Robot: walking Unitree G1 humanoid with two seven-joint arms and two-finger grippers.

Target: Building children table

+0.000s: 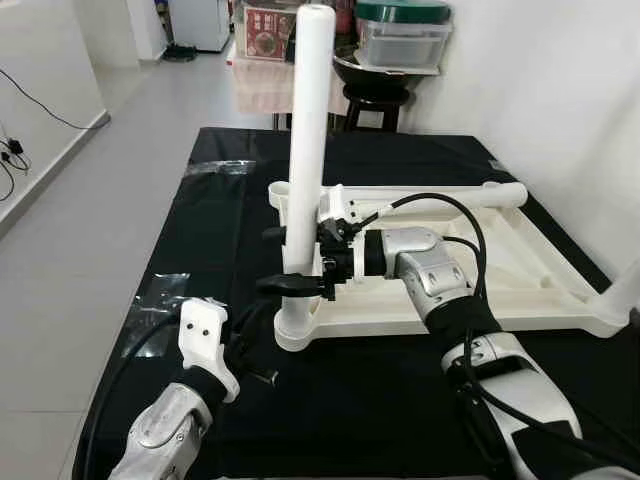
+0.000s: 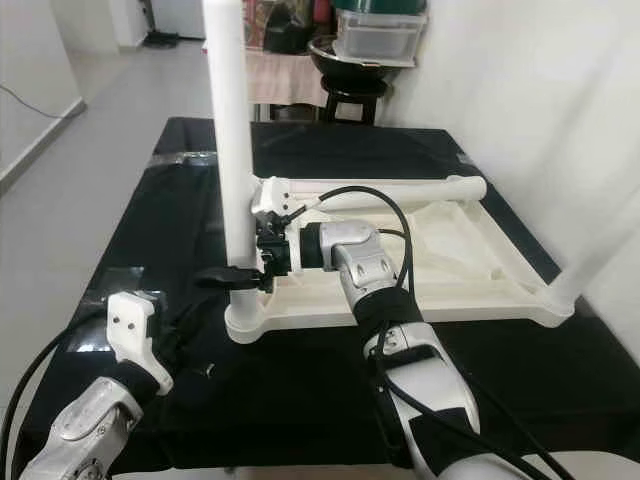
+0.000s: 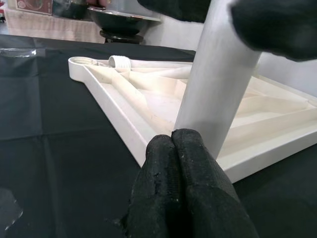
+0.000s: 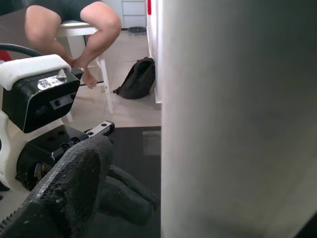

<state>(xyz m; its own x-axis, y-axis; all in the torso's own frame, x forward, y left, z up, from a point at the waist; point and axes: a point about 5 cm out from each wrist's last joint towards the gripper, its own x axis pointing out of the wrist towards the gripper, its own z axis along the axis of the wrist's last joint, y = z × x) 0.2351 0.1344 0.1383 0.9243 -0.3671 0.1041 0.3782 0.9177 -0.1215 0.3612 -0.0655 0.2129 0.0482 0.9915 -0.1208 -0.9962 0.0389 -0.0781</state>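
Left pincer (image 1: 262, 377), fingers pressed together & empty, waits near corner socket while right pincer (image 1: 300, 265) clamps upright white leg (image 1: 308, 150), prob. to seat it in upside-down tabletop (image 1: 520, 280) on black bench (image 1: 200, 230).

A lived-in home room, by the look of it: pale glossy tiled floor (image 1: 120, 190), plain white walls (image 1: 540, 70), a dark round stool (image 1: 375, 100) carrying a dark wok, behind it a clear plastic storage box with a green lid (image 1: 403, 35). A black backpack (image 4: 137, 79) slumps on the floor beside a seated person's bare legs (image 4: 81, 29).
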